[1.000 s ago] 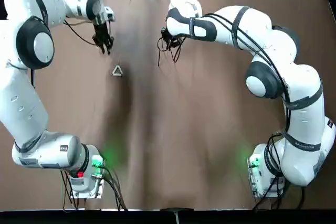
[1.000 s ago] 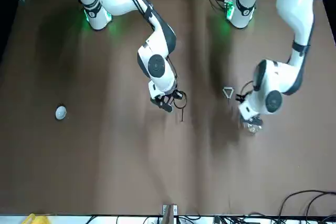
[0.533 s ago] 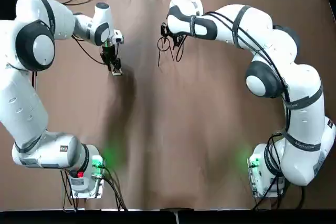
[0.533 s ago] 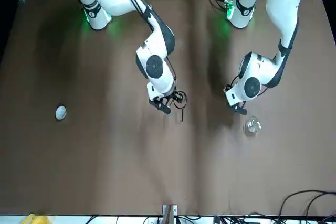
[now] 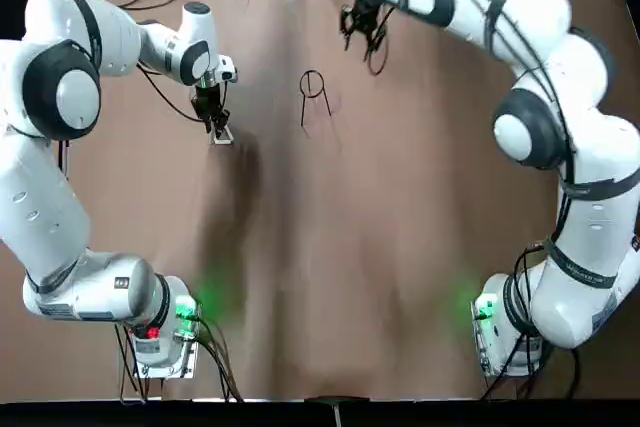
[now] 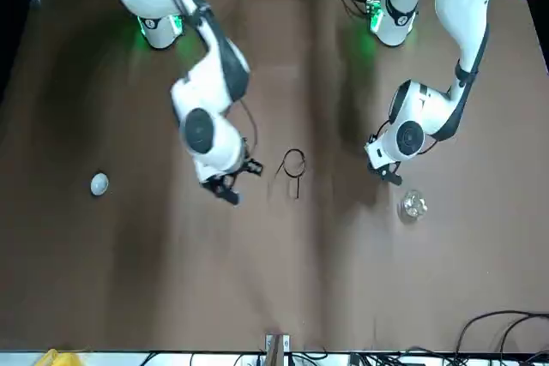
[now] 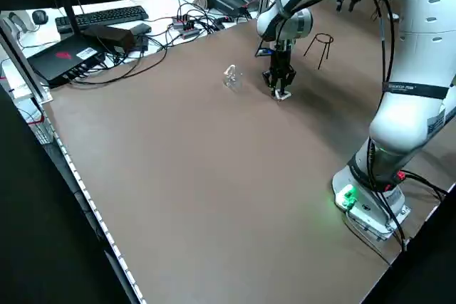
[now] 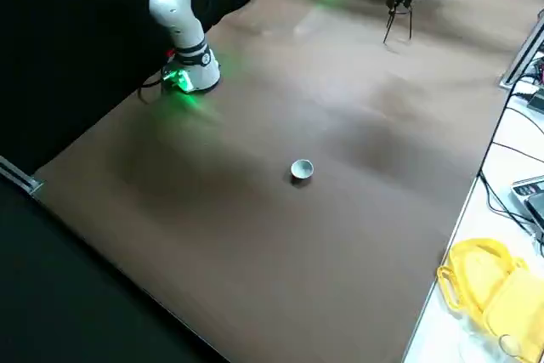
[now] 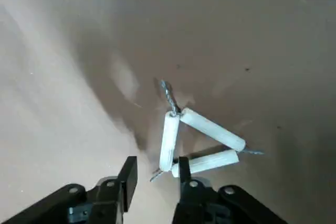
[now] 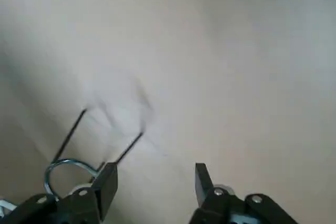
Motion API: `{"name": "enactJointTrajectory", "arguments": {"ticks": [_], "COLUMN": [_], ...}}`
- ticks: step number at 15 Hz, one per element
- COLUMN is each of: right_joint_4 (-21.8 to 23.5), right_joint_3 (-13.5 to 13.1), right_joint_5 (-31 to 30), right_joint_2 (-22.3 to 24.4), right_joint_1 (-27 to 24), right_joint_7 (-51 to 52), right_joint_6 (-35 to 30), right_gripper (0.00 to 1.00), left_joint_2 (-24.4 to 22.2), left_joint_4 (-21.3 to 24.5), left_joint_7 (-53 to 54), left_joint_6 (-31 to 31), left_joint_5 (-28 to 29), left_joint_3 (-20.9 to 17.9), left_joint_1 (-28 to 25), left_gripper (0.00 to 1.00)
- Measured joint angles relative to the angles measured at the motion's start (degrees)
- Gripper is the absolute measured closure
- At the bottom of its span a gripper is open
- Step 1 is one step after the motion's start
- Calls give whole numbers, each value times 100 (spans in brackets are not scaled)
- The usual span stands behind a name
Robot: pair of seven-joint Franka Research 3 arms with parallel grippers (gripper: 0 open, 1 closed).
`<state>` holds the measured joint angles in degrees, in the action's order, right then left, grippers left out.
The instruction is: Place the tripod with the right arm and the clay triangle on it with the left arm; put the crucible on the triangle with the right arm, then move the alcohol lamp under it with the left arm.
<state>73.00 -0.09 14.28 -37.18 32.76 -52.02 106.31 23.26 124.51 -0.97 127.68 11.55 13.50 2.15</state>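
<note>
On the table there are one tripod (image 5: 313, 87) of black wire, one white clay triangle (image 9: 197, 144), one white crucible (image 6: 99, 184) and one clear alcohol lamp (image 6: 413, 205). Two robot arms work over it, each with one gripper.

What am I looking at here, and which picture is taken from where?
Two white robot arms share a brown table. One picture looks down from overhead, one faces the robot, two look from the sides, and two come from cameras on the wrists. The thin black wire tripod stands free mid-table. The right gripper hangs open, apart from it, holding nothing. The left gripper is low over the small white clay triangle, with open fingers either side of one corner; the triangle lies flat. The small white round crucible and the clear glass alcohol lamp sit untouched elsewhere.
</note>
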Motion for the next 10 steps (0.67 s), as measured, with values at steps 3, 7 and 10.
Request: {"name": "enactJointTrajectory", "arguments": {"ticks": [3, 7, 10], "right_joint_4": [1, 36, 205], "right_joint_3": [-11, -37, -54], "right_joint_5": [0, -4, -134], "right_joint_2": [238, 275, 281], "right_joint_1": [-539, -1201, -1838], "right_joint_7": [392, 1060, 1993], "right_joint_6": [-530, -1012, -1242], "right_gripper": [33, 33, 33], "left_joint_2": [-16, 76, 93], "left_joint_4": [15, 40, 28], "left_joint_7": [-9, -9, -9], "left_joint_6": [-51, -50, -46], "left_joint_5": [0, 0, 0], "left_joint_3": [47, 53, 63], "left_joint_1": [3, 4, 5], "left_gripper": [60, 62, 66]}}
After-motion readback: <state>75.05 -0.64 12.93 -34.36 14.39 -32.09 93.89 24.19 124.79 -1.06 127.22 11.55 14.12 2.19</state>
